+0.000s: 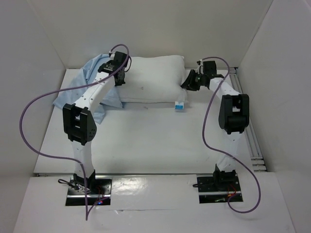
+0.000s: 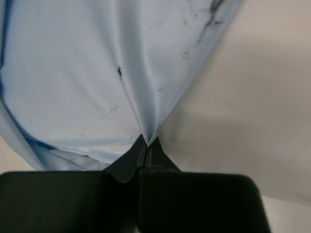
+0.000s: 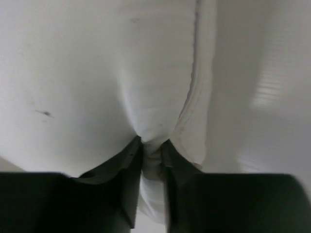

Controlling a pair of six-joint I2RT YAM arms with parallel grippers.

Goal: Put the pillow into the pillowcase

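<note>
The pillow (image 1: 153, 80) lies flat on the white table (image 1: 146, 141), its long axis running side to side between the two grippers. The left gripper (image 2: 147, 141) has its jaws closed on a pinch of the light blue pillowcase (image 1: 87, 80), which spreads leftward from them past the pillow's left end. The right gripper (image 3: 151, 143) pinches a fold of pillow fabric just beside the edge seam. Plain white walls (image 1: 160, 29) enclose the table.
</note>
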